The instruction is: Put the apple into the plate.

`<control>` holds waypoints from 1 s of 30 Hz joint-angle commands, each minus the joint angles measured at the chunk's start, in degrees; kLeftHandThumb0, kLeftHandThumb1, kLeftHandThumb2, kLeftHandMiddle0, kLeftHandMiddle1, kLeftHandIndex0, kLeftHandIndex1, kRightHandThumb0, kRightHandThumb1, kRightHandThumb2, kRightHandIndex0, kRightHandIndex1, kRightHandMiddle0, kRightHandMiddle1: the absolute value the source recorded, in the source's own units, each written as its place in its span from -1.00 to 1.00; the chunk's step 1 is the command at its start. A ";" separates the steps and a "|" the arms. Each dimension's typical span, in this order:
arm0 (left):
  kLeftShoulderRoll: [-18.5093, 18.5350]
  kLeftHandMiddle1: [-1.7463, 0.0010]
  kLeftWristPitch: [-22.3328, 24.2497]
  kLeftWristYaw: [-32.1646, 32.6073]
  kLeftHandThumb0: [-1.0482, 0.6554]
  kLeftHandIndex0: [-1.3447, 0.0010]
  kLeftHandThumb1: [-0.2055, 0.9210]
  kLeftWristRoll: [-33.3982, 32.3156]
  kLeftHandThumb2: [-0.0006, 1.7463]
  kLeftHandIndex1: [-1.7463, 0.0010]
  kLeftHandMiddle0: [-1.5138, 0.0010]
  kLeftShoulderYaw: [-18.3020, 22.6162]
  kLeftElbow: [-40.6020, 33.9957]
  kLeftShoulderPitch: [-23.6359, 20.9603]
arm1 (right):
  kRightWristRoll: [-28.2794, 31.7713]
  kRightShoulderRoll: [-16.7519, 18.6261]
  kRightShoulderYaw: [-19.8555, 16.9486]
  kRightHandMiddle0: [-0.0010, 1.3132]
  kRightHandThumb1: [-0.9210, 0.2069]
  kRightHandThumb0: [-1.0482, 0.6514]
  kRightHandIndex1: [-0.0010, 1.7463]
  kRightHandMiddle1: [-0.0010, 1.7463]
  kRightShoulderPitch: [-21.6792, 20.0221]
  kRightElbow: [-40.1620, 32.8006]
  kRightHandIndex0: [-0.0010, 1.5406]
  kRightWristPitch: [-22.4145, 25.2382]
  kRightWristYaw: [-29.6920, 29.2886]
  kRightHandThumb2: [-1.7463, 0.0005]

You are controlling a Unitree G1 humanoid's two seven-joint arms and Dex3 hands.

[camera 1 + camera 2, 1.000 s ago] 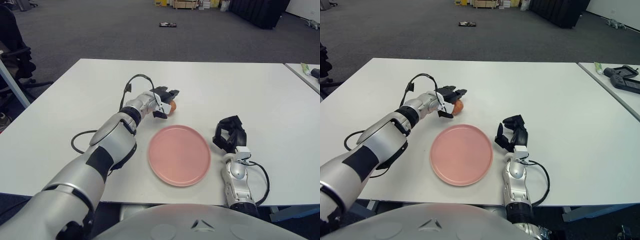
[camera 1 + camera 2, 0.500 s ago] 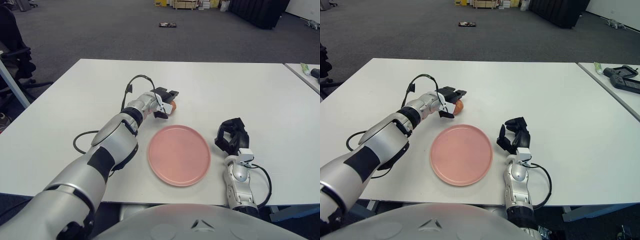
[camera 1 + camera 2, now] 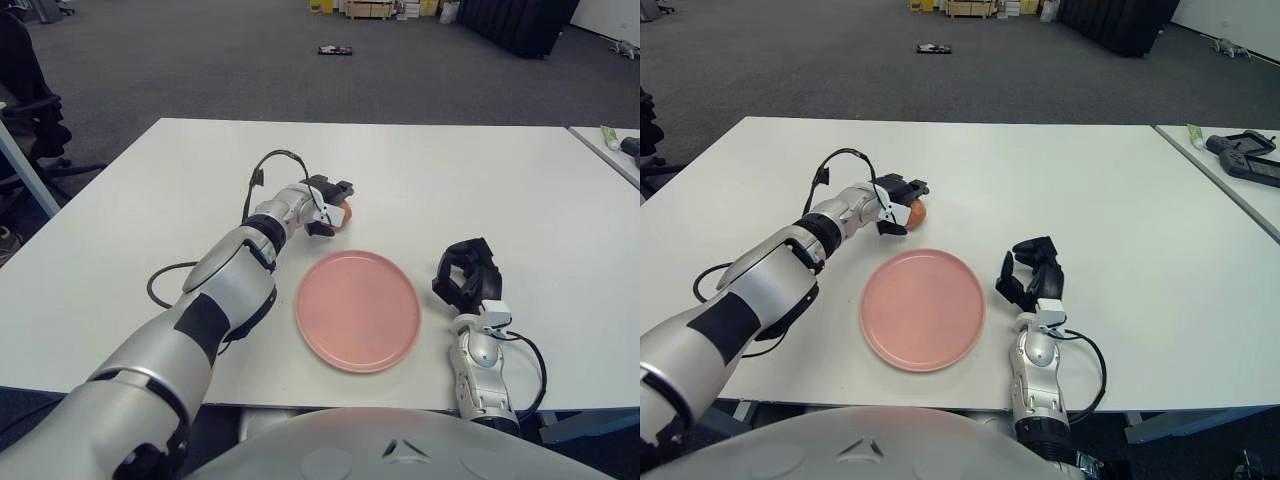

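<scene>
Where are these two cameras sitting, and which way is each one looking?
Left eye view: on the head, looking forward and down at the white table; left hand at the apple, right hand beside the pink plate.
Right eye view: beside it, same direction, both arms showing, a controller at the far right.
Shared: table, plate, apple, both hands.

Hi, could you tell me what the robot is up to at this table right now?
The robot's left hand is stretched out over the white table with its fingers starting to close on a small orange-red apple, just beyond the far-left edge of the pink plate. The plate holds nothing, so the apple has not yet been put in. The right hand shows to the right of the plate, not taking part.
</scene>
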 commanded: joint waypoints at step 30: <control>-0.21 -1.00 1.61 7.00 0.68 0.59 0.04 2.08 0.39 -1.00 0.35 -1.88 1.00 3.69 | -0.16 0.99 -0.29 -0.29 -0.26 -0.26 1.00 1.00 3.15 0.26 -0.07 2.03 -1.27 -0.25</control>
